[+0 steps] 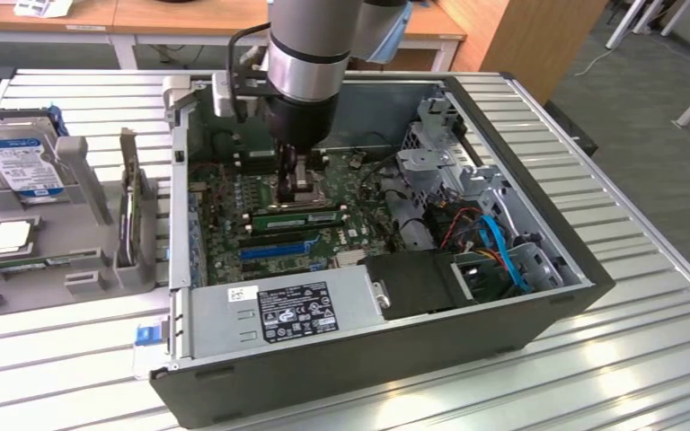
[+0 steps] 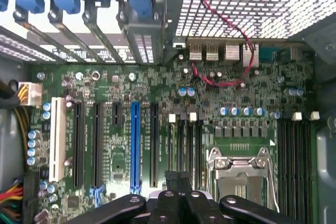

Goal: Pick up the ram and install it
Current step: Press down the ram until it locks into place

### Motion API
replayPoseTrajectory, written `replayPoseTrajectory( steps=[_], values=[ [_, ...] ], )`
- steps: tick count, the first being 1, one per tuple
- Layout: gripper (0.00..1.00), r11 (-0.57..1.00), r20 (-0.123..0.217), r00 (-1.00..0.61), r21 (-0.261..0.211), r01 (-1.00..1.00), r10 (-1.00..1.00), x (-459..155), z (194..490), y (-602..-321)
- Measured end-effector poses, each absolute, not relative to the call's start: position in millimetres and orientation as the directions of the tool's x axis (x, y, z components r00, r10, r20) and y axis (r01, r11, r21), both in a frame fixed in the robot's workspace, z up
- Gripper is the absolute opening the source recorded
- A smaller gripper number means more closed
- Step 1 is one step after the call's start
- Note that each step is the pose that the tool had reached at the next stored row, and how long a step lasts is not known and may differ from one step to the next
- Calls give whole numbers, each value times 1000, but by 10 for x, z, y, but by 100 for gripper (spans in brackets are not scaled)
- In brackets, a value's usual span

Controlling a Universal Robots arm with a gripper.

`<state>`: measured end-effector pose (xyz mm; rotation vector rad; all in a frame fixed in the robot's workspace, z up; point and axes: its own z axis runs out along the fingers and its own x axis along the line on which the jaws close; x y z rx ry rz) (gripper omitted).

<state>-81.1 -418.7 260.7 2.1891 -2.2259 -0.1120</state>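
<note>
You are looking at an open computer case (image 1: 537, 310) lying on its side on a slatted metal table (image 1: 632, 359), with its green motherboard (image 1: 231, 202) facing up. A silver power supply (image 1: 279, 310) sits at the near end of the case, and blue cables (image 1: 503, 256) curl through the drive bay at the exterior view's right. Outside the case, at the exterior view's left, a grey holder (image 1: 33, 256) carries a hard drive (image 1: 22, 166).

Your arm reaches down into the case, and the gripper (image 1: 291, 189) hangs just above the board with its jaws drawn fully together. In the wrist view the dark fingers (image 2: 173, 203) meet tip to tip.

The ram (image 1: 301, 217) lies inside the case, right below the gripper: a long, thin green stick with a row of small dark chips along it, lying level across the board in line with the slots. Just beside it, nearer the power supply, runs a blue slot (image 1: 276, 249). Whether the fingers touch the stick you cannot tell.
</note>
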Motion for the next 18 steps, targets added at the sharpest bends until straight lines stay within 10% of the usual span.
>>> replayPoseTrajectory(
  steps=[18],
  values=[
    [10, 15, -38, -18, 63, -998, -999, -866, 2524, -4187]
  ],
)
